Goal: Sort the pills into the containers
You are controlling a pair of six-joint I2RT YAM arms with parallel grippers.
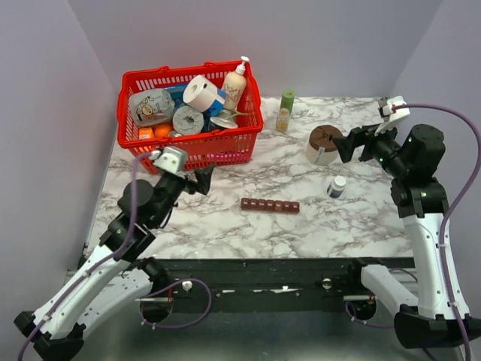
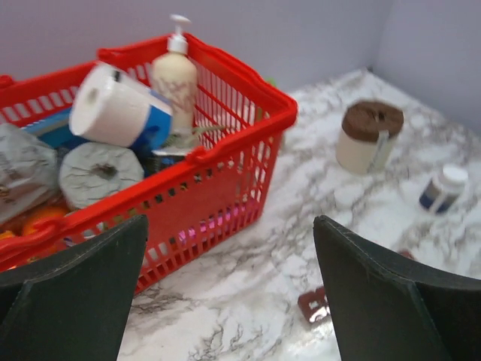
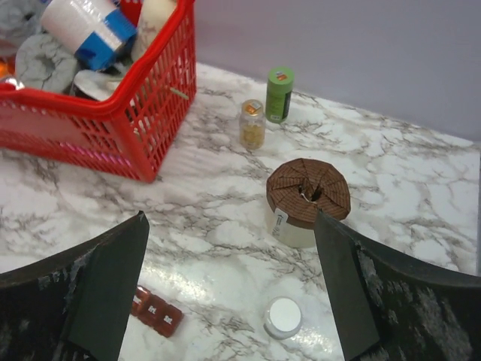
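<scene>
The dark red-brown compartment strip (image 1: 270,205) lies flat mid-table with its lids shut. One end of it shows in the left wrist view (image 2: 316,304) and in the right wrist view (image 3: 154,310). A small white-capped pill bottle (image 1: 336,186) stands to its right, also in the left wrist view (image 2: 443,188) and the right wrist view (image 3: 284,317). My left gripper (image 1: 203,179) is open and empty, raised left of the strip, in front of the basket. My right gripper (image 1: 352,143) is open and empty, raised beside the tub at the right. No loose pills show.
A red basket (image 1: 225,135) with toilet rolls, a pump bottle and packets stands at the back left. A round cream tub with a brown top (image 1: 323,144) stands at the back right. A green-capped bottle (image 1: 287,101) and a small glass jar (image 3: 252,124) stand behind it.
</scene>
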